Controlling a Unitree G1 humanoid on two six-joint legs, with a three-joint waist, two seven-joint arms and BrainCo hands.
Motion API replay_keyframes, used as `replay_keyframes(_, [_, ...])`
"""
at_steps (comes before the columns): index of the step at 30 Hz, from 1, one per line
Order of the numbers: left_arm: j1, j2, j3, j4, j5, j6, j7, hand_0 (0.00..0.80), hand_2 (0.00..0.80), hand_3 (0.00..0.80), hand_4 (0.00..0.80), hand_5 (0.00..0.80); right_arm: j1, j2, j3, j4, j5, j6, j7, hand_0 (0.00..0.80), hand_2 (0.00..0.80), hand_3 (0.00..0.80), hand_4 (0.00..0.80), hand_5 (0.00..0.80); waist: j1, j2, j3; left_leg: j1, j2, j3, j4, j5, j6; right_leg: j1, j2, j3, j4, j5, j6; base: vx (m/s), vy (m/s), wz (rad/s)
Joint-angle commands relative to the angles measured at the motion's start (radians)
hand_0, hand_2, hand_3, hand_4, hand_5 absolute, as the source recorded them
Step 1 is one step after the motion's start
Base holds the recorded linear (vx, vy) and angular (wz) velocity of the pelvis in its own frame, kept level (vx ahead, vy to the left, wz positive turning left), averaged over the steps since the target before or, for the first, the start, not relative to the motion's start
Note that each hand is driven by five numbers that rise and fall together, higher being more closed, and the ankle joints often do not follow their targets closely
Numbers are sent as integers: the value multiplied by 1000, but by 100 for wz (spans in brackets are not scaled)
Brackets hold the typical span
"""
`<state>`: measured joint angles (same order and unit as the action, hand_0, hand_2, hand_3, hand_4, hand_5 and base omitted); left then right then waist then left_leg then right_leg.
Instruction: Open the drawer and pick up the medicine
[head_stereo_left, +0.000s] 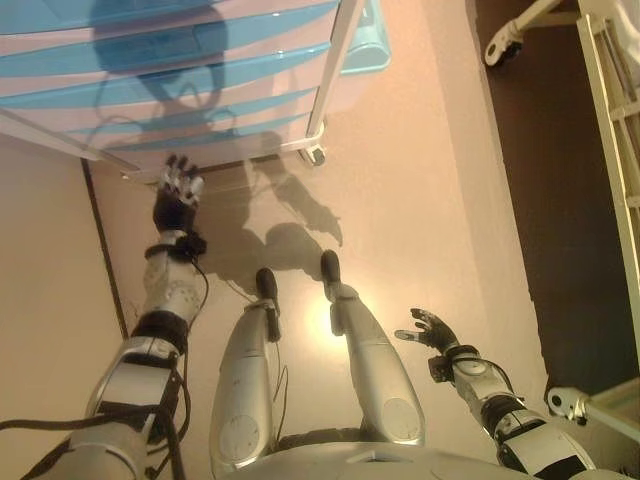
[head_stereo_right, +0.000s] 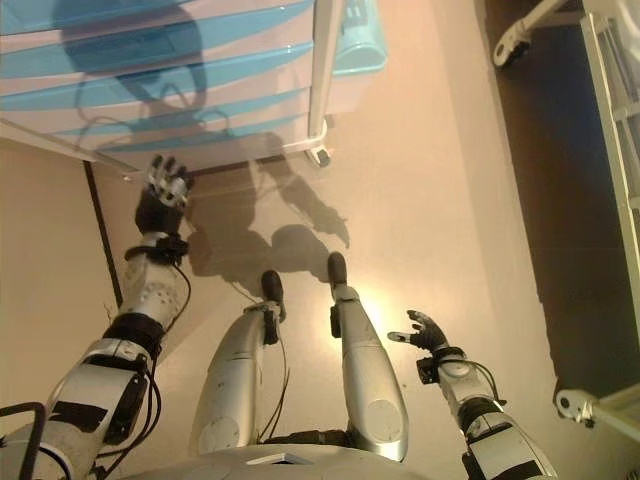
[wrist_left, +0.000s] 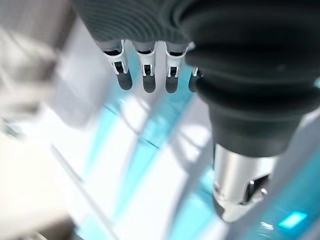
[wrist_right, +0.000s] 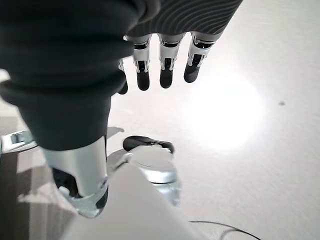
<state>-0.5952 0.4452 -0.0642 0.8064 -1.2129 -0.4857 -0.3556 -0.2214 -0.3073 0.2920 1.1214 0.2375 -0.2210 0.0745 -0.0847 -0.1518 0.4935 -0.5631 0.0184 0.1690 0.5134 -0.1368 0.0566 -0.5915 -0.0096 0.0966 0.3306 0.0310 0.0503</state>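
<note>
A drawer cabinet (head_stereo_left: 180, 70) with translucent white and blue drawer fronts in a white frame stands at the top left on small wheels. All its drawers look closed. No medicine shows in any view. My left hand (head_stereo_left: 176, 196) is raised to the cabinet's lowest drawers, fingers straight and open, just short of the fronts; its wrist view shows the fingers (wrist_left: 145, 70) apart from the blue-striped drawers (wrist_left: 150, 165). My right hand (head_stereo_left: 432, 330) hangs low at the right over the floor, open and empty.
A dark strip (head_stereo_left: 103, 250) runs along the floor beside my left arm. A white frame on casters (head_stereo_left: 610, 150) stands over a dark floor area at the right. Another caster (head_stereo_left: 568, 402) shows at the lower right.
</note>
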Motion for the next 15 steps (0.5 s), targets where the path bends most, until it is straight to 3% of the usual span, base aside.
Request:
replay_keyframes(1, [-22, 46, 52, -57, -161, -47, -113, 0, 0, 0, 0, 0, 66, -16, 54, -16, 35, -42, 11, 0, 0, 0, 0, 0, 7, -12, -42, -57, -47, -27, 56, -42, 14, 15, 11, -68, -44, 67, -12, 18, -28, -8])
replay_keyframes(8, [-171, 90, 64, -32, -351, -25, -269, 0, 0, 0, 0, 0, 61, 3, 92, -40, 46, -43, 2, 0, 0, 0, 0, 0, -4, -26, -35, -75, -47, -27, 98, -75, 12, 19, 9, -71, -45, 60, -16, 23, -21, -5])
replay_keyframes(15, [-206, 101, 69, -69, -441, -29, -356, 0, 0, 0, 0, 0, 57, 1, 112, -50, 58, -42, 4, 0, 0, 0, 0, 0, 2, -35, -21, -75, -50, -29, 109, -84, 12, 31, 13, -77, -47, 55, -20, 9, -15, -3])
